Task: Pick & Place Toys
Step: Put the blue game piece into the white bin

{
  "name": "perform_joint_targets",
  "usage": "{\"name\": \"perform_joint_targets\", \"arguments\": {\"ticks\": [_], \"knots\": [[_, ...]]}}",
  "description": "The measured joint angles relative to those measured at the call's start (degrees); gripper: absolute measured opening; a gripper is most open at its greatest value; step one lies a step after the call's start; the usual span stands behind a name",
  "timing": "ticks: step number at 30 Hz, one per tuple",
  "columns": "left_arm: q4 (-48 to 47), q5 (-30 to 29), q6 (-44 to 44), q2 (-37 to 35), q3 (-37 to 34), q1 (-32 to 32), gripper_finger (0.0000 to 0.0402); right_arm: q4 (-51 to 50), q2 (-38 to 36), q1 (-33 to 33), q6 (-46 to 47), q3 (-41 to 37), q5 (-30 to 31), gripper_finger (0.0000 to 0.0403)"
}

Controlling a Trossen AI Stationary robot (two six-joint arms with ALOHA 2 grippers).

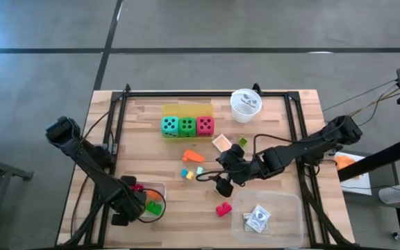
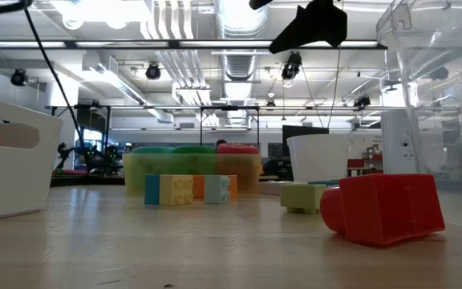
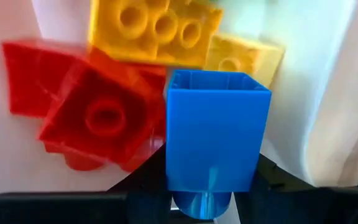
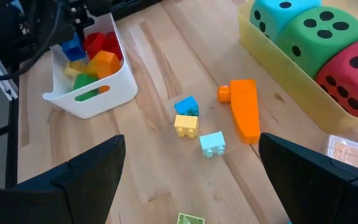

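Note:
My left gripper (image 1: 136,201) hangs over the white tray (image 1: 160,189) at the near left, shut on a blue block (image 3: 216,134). Red (image 3: 98,118) and yellow (image 3: 157,28) blocks lie in the tray beneath it. My right gripper (image 4: 191,186) stands open above mid-table (image 1: 225,179), with nothing between its fingers. On the wood under it lie an orange block (image 4: 245,109) and small blue (image 4: 186,104), yellow (image 4: 186,125) and light blue (image 4: 212,144) blocks. Three dice (image 1: 187,126) sit in a yellow tray. A red block (image 1: 223,209) lies near the front. My left gripper pinches the blue block between its two fingers (image 3: 138,183), by its stud. The fingers point down from above. The block hangs over the blocks in the white tray.
A round white cup (image 1: 245,105) stands at the far right. A clear tray (image 1: 283,208) with cards (image 1: 257,219) sits at the near right. A small clear tray (image 1: 221,144) and a green block (image 1: 242,142) lie near the right arm. Bare wood lies between the white tray and the loose blocks.

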Motion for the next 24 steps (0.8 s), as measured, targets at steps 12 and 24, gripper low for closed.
{"name": "perform_joint_targets", "arguments": {"ticks": [12,24], "knots": [[3.9,0.3,1.0,0.0,-1.0,0.0,0.0113,0.6,0.0,0.0,-0.5,0.0,0.0,0.0363],[4.8,0.1,0.2,0.0,-1.0,0.0,0.0125,0.7,0.0,0.0,-0.6,0.0,0.0,0.0363]]}}
